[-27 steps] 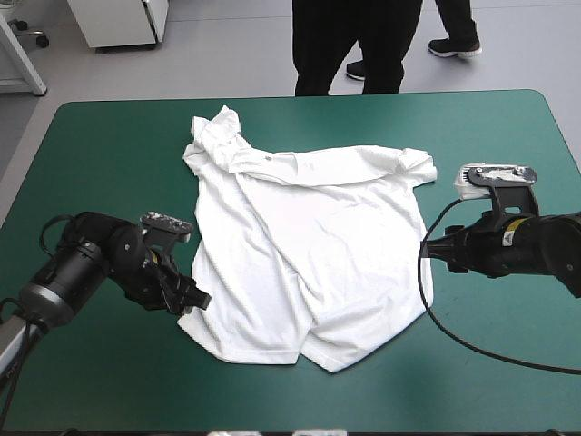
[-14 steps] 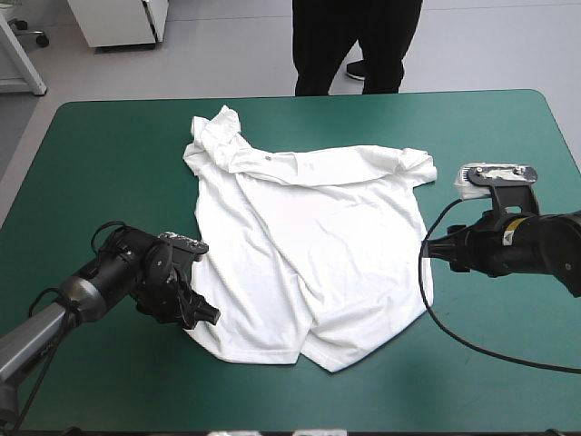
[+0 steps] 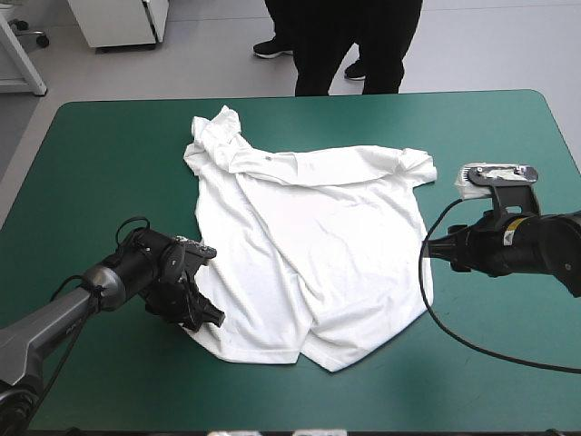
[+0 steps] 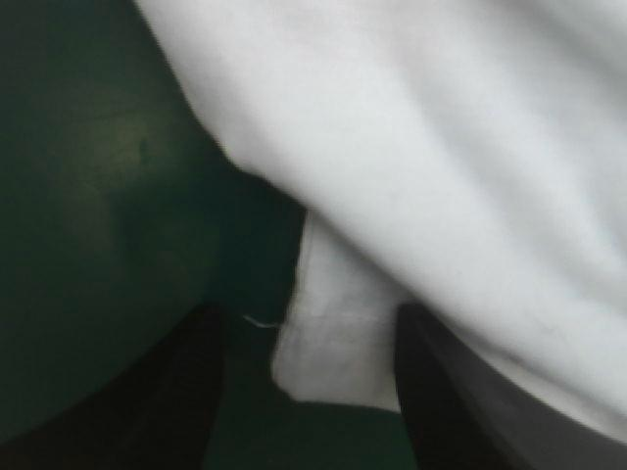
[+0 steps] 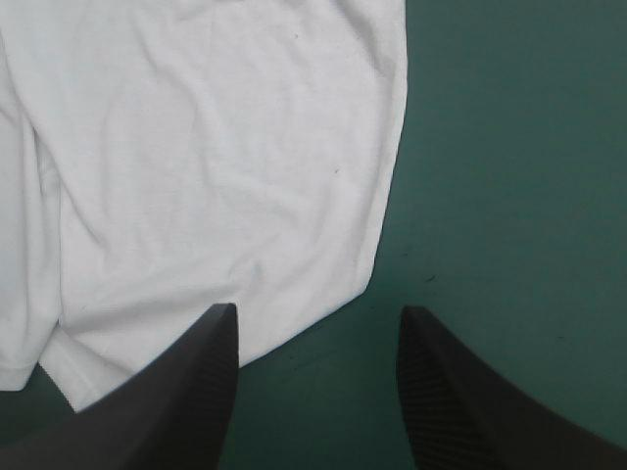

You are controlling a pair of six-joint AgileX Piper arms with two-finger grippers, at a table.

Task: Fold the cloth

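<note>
left gripper [image 4: 309, 318] spread, straddling t-shirt [image 3: 309, 227] corner

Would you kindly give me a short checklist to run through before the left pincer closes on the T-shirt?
1. The left pincer is open: ok.
2. The T-shirt has its hem corner between that pincer's fingers: ok.
3. Only one layer sits in that grasp: cannot tell.
4. The right pincer is open at the T-shirt's opposite side edge: not ok, it is still high above.
5. The T-shirt lies flat: not ok, the far sleeve is bunched.
</note>
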